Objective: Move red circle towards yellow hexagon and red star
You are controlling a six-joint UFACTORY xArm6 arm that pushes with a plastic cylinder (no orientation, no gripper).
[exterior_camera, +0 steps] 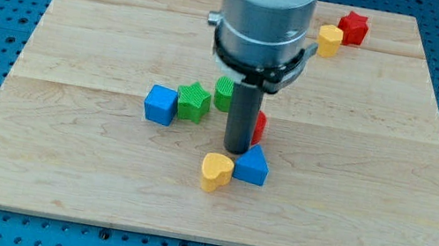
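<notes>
The red circle [260, 127] sits near the board's middle, mostly hidden behind my rod; only its right edge shows. My tip [235, 151] is at its lower left, touching or nearly touching it. The yellow hexagon [330, 40] and the red star [353, 27] stand side by side at the view's top right, far from the red circle.
A blue triangle [253, 165] and a yellow heart [216, 172] lie just below my tip. A blue cube [161, 104], a green star [194, 101] and a green block [223, 93] lie to its left. The wooden board [61, 159] rests on a blue pegboard.
</notes>
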